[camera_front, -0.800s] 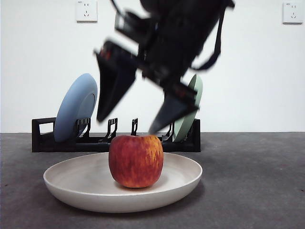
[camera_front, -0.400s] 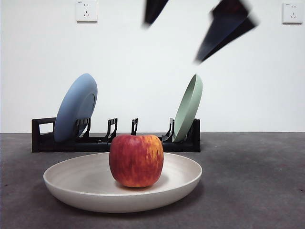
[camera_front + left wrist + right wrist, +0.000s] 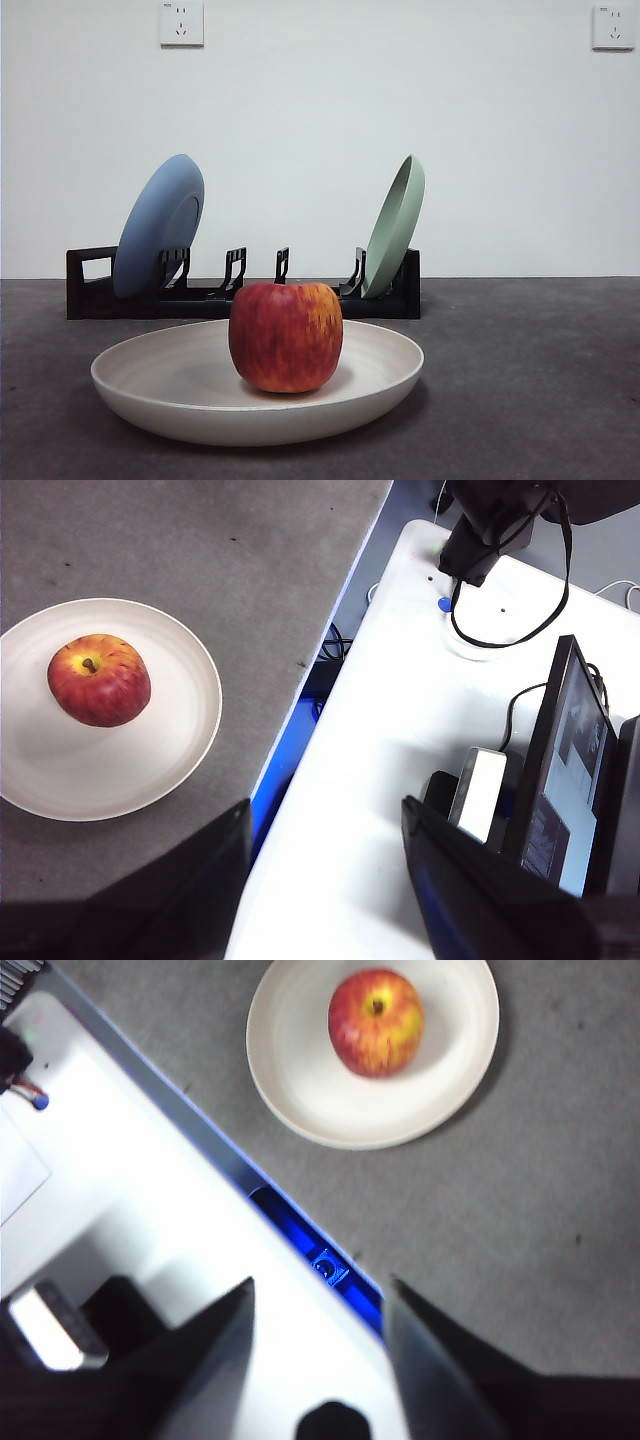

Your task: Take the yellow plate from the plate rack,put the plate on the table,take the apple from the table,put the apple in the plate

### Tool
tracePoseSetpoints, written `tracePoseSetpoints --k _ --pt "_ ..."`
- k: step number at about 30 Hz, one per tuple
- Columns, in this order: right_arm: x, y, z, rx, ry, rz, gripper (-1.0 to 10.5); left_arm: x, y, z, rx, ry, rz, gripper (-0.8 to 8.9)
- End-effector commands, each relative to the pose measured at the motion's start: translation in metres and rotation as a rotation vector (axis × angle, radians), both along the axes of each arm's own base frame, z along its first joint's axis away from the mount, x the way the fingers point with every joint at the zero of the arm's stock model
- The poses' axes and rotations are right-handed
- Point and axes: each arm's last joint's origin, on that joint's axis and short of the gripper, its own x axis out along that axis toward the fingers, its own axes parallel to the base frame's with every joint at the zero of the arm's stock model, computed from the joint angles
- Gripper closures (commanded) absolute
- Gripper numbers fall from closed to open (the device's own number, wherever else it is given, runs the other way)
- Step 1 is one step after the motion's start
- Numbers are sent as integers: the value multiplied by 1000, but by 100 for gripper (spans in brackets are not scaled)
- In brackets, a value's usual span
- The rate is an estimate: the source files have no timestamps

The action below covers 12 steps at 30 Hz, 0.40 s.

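The apple sits in the yellow plate at lower centre on the worktop, the plate rack behind it. Left gripper and right gripper both hang spread and empty, well apart from the plate.

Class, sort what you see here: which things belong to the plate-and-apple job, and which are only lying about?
Belong to the job:
- cream plate, on the table
- apple, sitting in that plate
- rack, behind them
- left end effector and right end effector, both open and drawn back

Lying about:
- blue plate, in the rack
- green plate, in the rack
- wall sockets
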Motion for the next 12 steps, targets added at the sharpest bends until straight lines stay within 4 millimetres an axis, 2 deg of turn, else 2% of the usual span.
tracePoseSetpoints --k 1,3,6,12 --pt "-7 -7 2 5 7 -9 898 0 0 -1 3 -5 -10 567" --pt "-12 -12 4 10 3 -9 928 0 0 -1 5 -4 -10 599" --pt "-16 -16 6 27 -13 -9 958 0 0 -1 10 -2 -10 823" --pt "-16 -17 7 29 -15 -9 958 0 0 -1 13 0 -9 821"
